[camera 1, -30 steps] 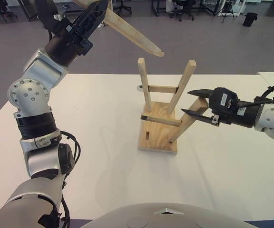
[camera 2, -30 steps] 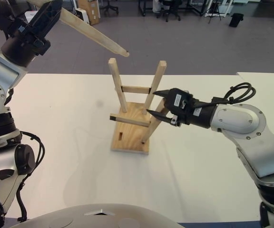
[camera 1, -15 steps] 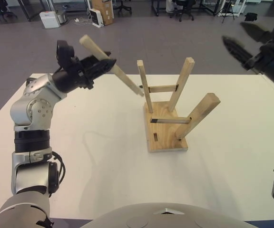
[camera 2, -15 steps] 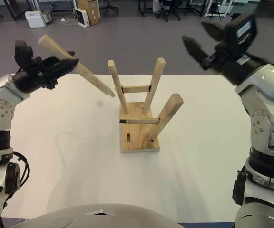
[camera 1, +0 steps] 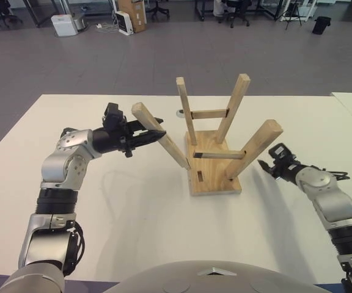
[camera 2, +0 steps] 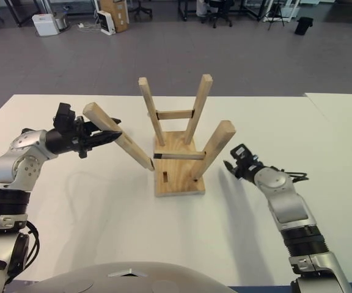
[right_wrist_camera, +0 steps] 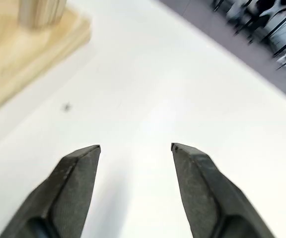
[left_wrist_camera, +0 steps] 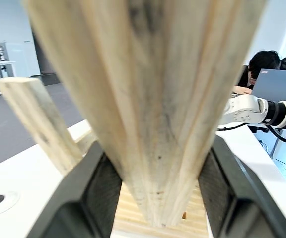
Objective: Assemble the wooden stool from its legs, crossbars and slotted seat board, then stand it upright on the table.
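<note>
**Upturned stool with three legs in place, fourth leg in the left claw**

The white table (camera 1: 133,232) covers the lower two thirds of the head view. At frame centre the slotted seat board (camera 1: 216,184) lies flat on it, underside up.

Three legs rise from the board. The back left leg (camera 1: 186,119) and the back right leg (camera 1: 233,108) stand toward the top of the frame. They lean slightly apart and are joined by the upper crossbar (camera 1: 209,113). The front right leg (camera 1: 255,148) tilts toward the right of the frame. The lower crossbar (camera 1: 217,155) runs from it toward the left.

The loose leg (camera 1: 170,149) slants down from left of centre. Its lower tip lies at the left end of the lower crossbar, above the board's left edge. Whether the tip touches either of them cannot be told.

The left gripper (camera 1: 153,129), left of centre, is clenched on the upper part of this leg. In the left wrist view its fingers (left_wrist_camera: 98,193) press both faces of the wood.

The right gripper (right_wrist_camera: 135,147) sits low over the table just right of the front right leg. Its jaws are spread with nothing between them, and the tips point at the stool.

An open slot (camera 1: 199,177) shows in the board's near left corner. A small round hole (camera 1: 180,113) marks the table behind the back left leg.
</note>
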Motion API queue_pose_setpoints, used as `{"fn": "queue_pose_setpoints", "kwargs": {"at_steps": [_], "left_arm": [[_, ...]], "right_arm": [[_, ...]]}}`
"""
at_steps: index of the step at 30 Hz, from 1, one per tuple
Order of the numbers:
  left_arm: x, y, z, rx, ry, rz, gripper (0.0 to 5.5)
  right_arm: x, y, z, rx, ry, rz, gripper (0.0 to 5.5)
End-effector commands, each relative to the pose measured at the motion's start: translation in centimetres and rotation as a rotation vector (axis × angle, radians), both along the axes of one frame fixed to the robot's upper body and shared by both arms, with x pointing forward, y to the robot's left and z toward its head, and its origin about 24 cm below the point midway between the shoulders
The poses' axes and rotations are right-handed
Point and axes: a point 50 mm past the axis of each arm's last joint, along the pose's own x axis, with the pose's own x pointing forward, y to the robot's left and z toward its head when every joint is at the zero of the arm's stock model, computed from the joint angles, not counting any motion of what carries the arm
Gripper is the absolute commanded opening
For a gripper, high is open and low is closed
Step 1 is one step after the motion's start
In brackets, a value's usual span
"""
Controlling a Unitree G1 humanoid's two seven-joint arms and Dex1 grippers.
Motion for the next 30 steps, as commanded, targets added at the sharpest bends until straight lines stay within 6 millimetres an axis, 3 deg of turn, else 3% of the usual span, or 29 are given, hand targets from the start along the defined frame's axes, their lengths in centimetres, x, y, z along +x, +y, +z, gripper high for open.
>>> {"fn": "queue_pose_setpoints", "kwargs": {"at_steps": [1, 7, 16, 19, 24, 30], "left_arm": [[0.2, -0.2, -1.4, 0.011, 0.016, -0.004, 2.03], [-0.1, -1.5, -2.7, 0.006, -0.003, -0.08, 2.03], [-0.2, -2.4, -4.0, 0.088, -0.058, -0.129, 2.03], [0.2, -2.7, -3.7, 0.087, -0.071, -0.148, 2.03], [0.9, -3.9, -3.0, 0.113, -0.081, -0.169, 2.03], [-0.1, -5.3, -2.9, 0.133, -0.088, -0.202, 2.03]], "right_arm": [[0.4, 1.1, -1.5, -0.014, 0.02, 0.029, 2.66], [0.9, 3.3, -2.9, 0.025, 0.028, 0.076, 2.66], [1.2, 4.4, -3.1, 0.05, 0.02, 0.113, 2.66], [1.3, 4.9, -3.0, 0.063, 0.017, 0.139, 2.66], [0.2, 7.7, -3.5, 0.121, 0.041, 0.253, 2.66], [-0.3, 8.5, -3.5, 0.152, 0.043, 0.259, 2.66]]}}
